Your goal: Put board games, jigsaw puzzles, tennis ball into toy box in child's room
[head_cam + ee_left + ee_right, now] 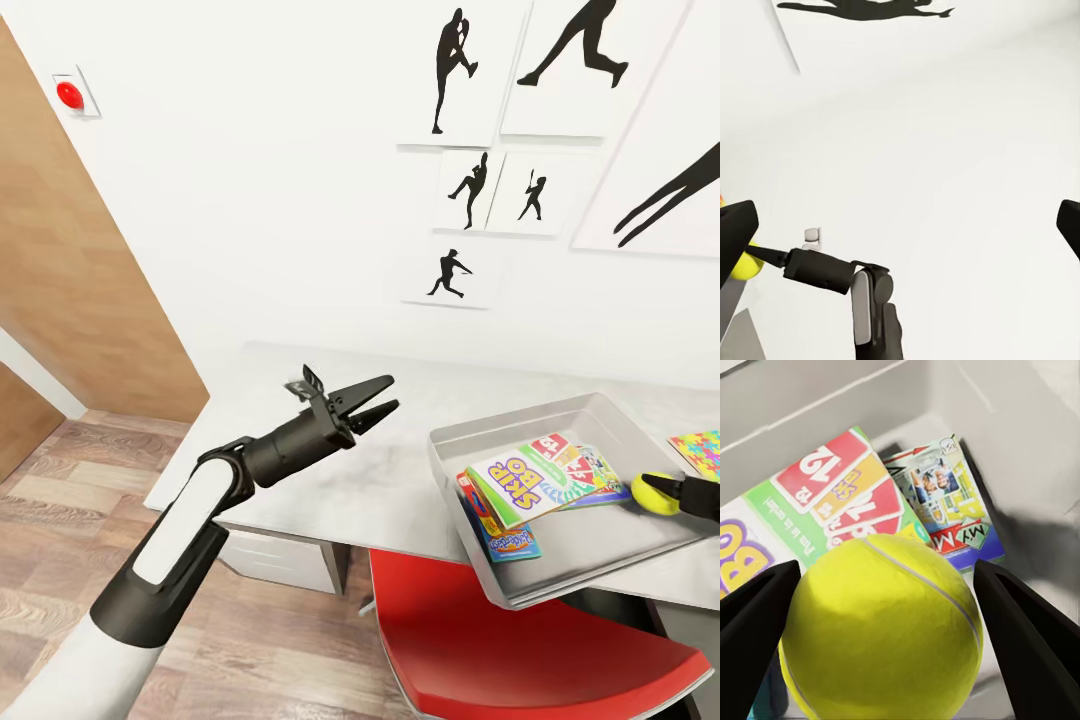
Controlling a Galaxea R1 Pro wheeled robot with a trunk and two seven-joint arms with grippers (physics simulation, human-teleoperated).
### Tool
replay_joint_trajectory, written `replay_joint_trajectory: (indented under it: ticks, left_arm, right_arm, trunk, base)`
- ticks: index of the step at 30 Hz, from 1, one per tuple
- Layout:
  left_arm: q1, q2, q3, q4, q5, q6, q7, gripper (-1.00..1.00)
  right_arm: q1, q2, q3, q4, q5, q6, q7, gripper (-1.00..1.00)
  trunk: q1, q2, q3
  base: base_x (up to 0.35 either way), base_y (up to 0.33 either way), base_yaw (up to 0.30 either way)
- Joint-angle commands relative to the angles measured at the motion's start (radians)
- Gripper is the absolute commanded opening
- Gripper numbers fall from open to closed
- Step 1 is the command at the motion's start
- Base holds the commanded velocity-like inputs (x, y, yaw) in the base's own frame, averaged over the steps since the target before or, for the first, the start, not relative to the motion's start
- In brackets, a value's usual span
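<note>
Grey flared toy box (470,440): fuzzy (round) tennis ball (881,630) overhead.

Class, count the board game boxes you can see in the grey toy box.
3: Skip-Bo box on top, My Monopoly box under it toward the tennis ball, blue box beneath; others may be hidden.

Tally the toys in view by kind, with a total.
Flat printed board game boxes in the pale grey toy box: 3
Bright puzzle-pattern jigsaw slab on the light grey table: 1
Yellow-green tennis ball in the right tool: 1
Total: 5
</note>
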Motion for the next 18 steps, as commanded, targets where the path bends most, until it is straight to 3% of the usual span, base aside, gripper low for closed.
replay_joint_trajectory:
  ticks: [1,8,18]
  left_arm:
    - [-0.001,0.001,-0.001,0.0,0.004,0.002,-0.001,1.0]
    - [0.002,0.016,0.003,0.0,0.004,0.002,-0.005,1.0]
    - [0.003,0.021,0.004,0.0,0.004,0.002,-0.005,1.0]
  right_arm:
    - [-0.001,0.0,-0.001,-0.001,0.011,0.004,0.011,-1.0]
    - [-0.002,0.006,0.072,0.0,0.106,0.004,0.01,-1.0]
    - [-0.002,0.008,0.095,0.0,0.146,0.004,0.01,-1.0]
  trunk:
    - [0.001,-0.002,-0.002]
    - [0.001,-0.002,-0.002]
    - [0.001,-0.002,-0.002]
  base:
    - [0.0,0.0,0.0]
    - [0.0,0.0,0.0]
    - [0.0,0.0,0.0]
